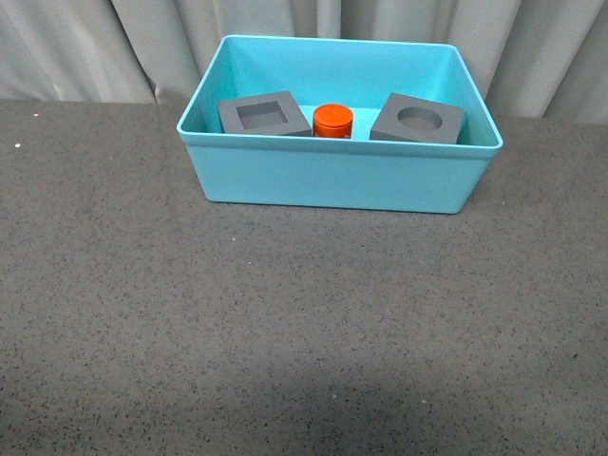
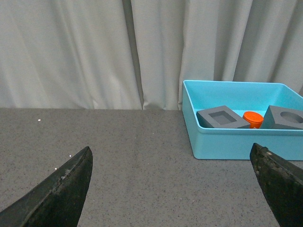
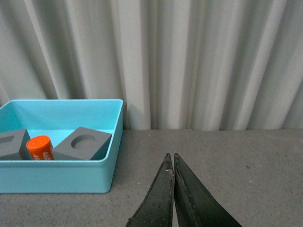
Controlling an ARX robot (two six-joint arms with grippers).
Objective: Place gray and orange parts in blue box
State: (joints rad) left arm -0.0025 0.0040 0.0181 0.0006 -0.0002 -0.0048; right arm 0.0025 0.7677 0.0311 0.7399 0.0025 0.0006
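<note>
All three parts lie inside the blue box [image 1: 332, 180], which stands on the dark speckled surface [image 1: 285, 323] in front of a pale curtain [image 1: 85, 47]. The gray cube with the square recess [image 1: 263, 116] sits at the left, the orange cylinder [image 1: 333, 121] in the middle, and the gray cube with the round recess [image 1: 417, 120] at the right, tilted. Judged from this layout, the placement appears complete.

Handling, as a judgement: the cubes look rigid, matte and light, offering good friction; grip across two opposite flat side faces, not at the recess. The cylinder looks stiff and smoother, and may roll if laid down; grip across its diameter, near mid-height.

The left hand [image 2: 173, 189] is spread wide and holds nothing. The right hand [image 3: 171, 189] has its fingers pressed together, empty. Both are well apart from the box.
</note>
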